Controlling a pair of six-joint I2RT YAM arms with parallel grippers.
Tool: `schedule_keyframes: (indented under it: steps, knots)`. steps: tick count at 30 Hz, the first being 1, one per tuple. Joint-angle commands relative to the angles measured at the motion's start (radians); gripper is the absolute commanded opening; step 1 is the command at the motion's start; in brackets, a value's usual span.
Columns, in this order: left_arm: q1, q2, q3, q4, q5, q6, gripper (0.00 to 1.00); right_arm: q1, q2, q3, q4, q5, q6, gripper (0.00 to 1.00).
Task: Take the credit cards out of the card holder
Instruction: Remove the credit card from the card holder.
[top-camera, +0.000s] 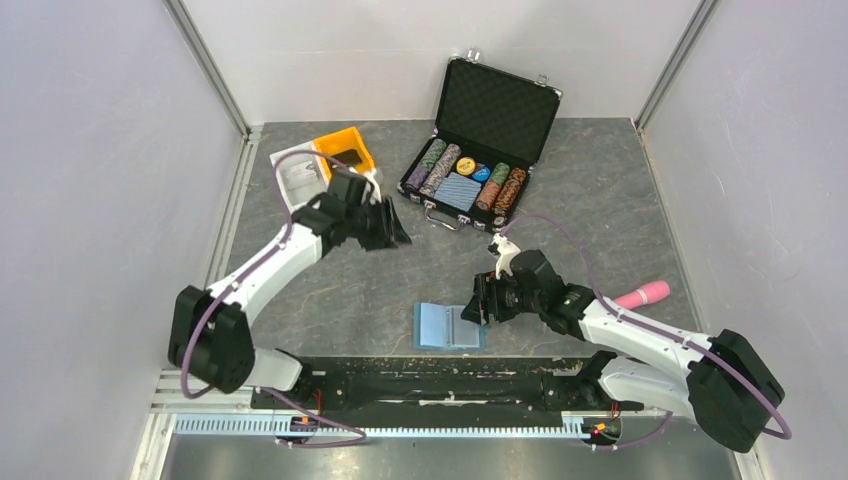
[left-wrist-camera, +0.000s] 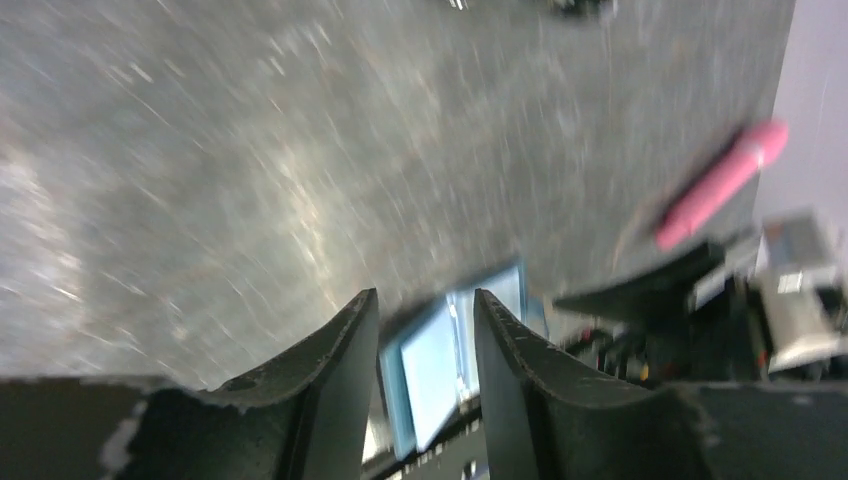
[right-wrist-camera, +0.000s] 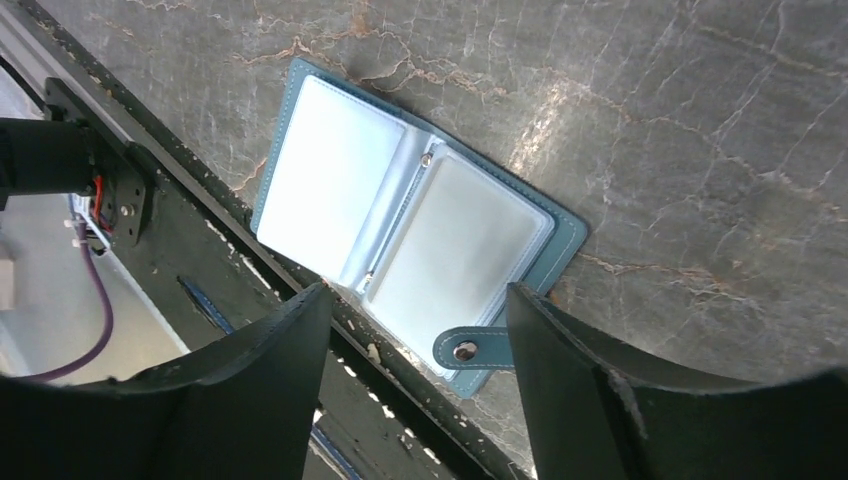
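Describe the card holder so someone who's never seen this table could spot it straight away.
Start at the near edge of the grey table, around its middle. Lying open flat there, beside the right gripper, is the card holder: a small light-blue bifold with clear pocket pages and a snap tab, unlike the black chip case far back.

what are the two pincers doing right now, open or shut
left pincer: open, holding nothing
right pincer: open, empty, by the wallet
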Motion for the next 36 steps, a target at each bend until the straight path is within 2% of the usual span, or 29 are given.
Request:
schedule_keyframes:
  steps: [1,4,9,14,17,22,36]
  knots:
    - [-0.098,-0.136,-0.135,0.044,0.125,0.017,0.46,0.004,-0.014,-0.023,0.088,-0.038,0.059,0.64]
    - [-0.139,-0.196,-0.238,0.114,0.202,-0.033,0.46,0.004,-0.009,-0.025,0.088,-0.053,0.061,0.61]
    - [-0.212,-0.243,-0.383,0.269,0.289,-0.116,0.42,0.004,0.004,-0.06,0.147,-0.087,0.088,0.5]
    - [-0.266,-0.182,-0.493,0.377,0.287,-0.174,0.32,0.004,0.023,-0.098,0.162,-0.111,0.1,0.47]
    - [-0.282,-0.173,-0.553,0.446,0.271,-0.202,0.31,0.004,0.022,-0.112,0.137,-0.07,0.091,0.47]
    - [-0.294,-0.129,-0.595,0.456,0.239,-0.19,0.31,0.004,0.046,-0.109,0.055,0.002,0.066,0.47]
    - [-0.314,-0.084,-0.643,0.473,0.19,-0.171,0.25,0.004,0.084,-0.12,0.129,-0.01,0.094,0.43]
